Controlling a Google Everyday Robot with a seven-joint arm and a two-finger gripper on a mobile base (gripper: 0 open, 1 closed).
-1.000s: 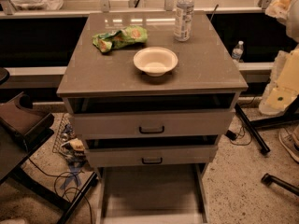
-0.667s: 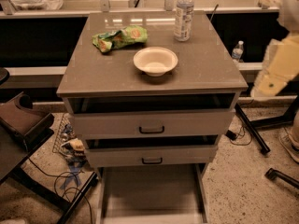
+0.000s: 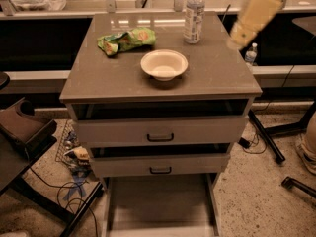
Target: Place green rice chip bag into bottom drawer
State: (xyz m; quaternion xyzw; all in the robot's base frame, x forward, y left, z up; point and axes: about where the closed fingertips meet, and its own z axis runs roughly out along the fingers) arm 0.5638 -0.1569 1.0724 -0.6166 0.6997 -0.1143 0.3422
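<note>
The green rice chip bag (image 3: 126,39) lies crinkled at the back left of the cabinet top (image 3: 98,78), left of and behind a white bowl (image 3: 164,64). The bottom drawer (image 3: 160,201) is pulled out at floor level, and its flat grey floor shows nothing in it. My arm is a blurred cream shape at the upper right, slanting down over the cabinet's right rear corner. My gripper (image 3: 236,39) is at its lower end, well to the right of the bag, above the top and not touching anything.
A clear water bottle (image 3: 194,15) stands at the back of the top, right of the bag. The two upper drawers (image 3: 160,132) are slightly open. A small bottle (image 3: 251,53) is behind the cabinet on the right. Cables (image 3: 74,181) and a brown seat (image 3: 24,130) are on the left, black stand legs (image 3: 269,142) on the right.
My arm has swung up and to the left, from beside the cabinet's right edge to over its right rear corner. The bag, bowl, bottle and drawers have not moved.
</note>
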